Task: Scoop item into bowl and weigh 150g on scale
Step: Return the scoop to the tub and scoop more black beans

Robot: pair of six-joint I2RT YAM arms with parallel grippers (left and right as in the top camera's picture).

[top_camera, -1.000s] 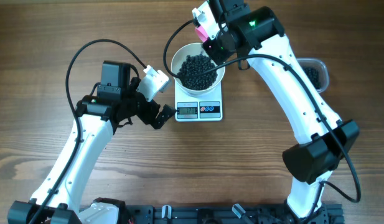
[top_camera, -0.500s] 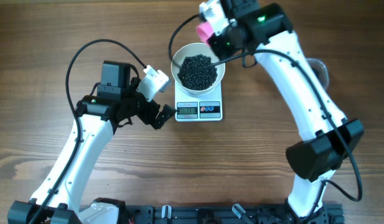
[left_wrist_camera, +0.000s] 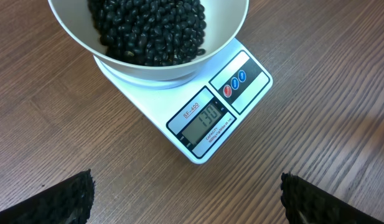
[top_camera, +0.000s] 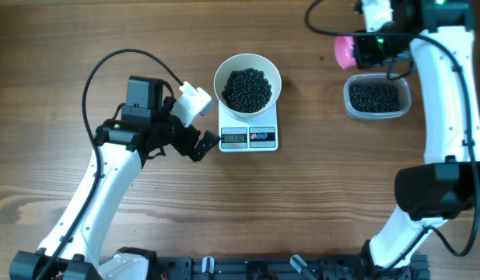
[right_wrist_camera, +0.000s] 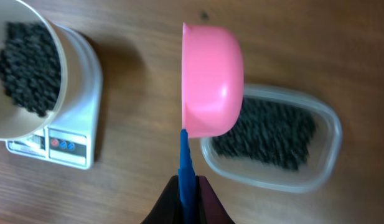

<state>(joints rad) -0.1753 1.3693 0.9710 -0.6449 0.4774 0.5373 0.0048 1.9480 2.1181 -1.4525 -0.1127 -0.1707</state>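
Bowl [left_wrist_camera: 220,40] on scale [left_wrist_camera: 207,121] just beyond gaping left claw [left_wrist_camera: 185,202] | right claw [right_wrist_camera: 187,194] clamps scoop [right_wrist_camera: 210,78]

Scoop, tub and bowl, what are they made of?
The pink scoop looks like glossy plastic: light glints off its cup. The clear tub is likely plastic: beans show through its wall. The white bowl is smooth, plastic or ceramic; can't tell which.

A brown wood-grain table [top_camera: 53,47] fills the whole background.
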